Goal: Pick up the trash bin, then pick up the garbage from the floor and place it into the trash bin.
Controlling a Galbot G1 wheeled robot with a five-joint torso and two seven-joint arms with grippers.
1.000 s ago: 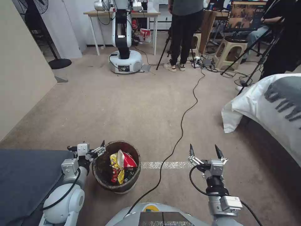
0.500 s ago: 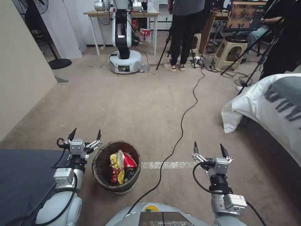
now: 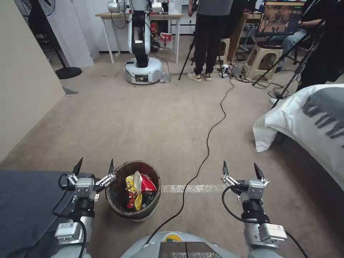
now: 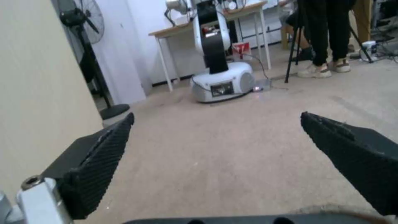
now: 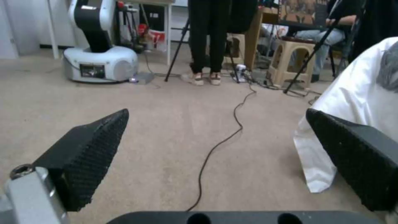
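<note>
Withdrawing from the trash bin (image 3: 133, 190), my left pincer (image 3: 94, 166) is hovering beside it, released. Garbage (image 3: 139, 188) is lying inside. My right pincer (image 3: 241, 170) is waiting spread.

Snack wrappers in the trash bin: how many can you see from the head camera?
2 can be told apart: a yellow wrapper on the robot's left side of the trash bin and a red wrapper beside it. More may lie hidden under them in the dark bag.
</note>
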